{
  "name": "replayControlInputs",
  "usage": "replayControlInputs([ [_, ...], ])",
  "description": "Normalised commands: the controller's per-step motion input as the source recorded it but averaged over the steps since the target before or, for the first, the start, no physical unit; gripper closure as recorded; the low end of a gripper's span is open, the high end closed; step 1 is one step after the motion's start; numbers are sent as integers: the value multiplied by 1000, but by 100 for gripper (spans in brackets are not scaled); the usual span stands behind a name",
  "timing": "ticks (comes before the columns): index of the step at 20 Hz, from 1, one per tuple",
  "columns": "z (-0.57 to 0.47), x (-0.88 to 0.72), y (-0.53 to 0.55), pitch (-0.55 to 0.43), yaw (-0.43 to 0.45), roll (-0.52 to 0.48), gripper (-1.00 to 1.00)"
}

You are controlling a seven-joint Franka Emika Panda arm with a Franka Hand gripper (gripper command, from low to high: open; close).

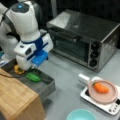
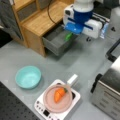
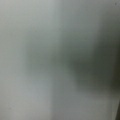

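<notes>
Hovering over the open grey drawer [image 1: 43, 87] of the wooden cabinet [image 2: 40, 22], the gripper [image 1: 23, 70] sits nearest a green vegetable [image 2: 68, 36] and a yellow item [image 1: 17, 69] lying inside; its jaws are hidden, so their state cannot be told. Elsewhere in both front views, a carrot [image 2: 59, 94] rests in a pink pan [image 1: 112, 96] on a white hotplate [image 2: 41, 110], near a teal bowl [image 2: 28, 77] and a toaster oven [image 1: 82, 37]. The wrist view shows only grey blur.
</notes>
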Motion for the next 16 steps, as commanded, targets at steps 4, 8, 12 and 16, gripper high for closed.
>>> replayControlInputs([
  [4, -50, -31, 176, -150, -125, 77, -100],
  [8, -49, -23, 205, -143, -131, 86, -100],
  [12, -58, -12, 271, -132, -140, 88, -100],
  [16, -46, 2, 297, -110, -140, 62, -100],
])
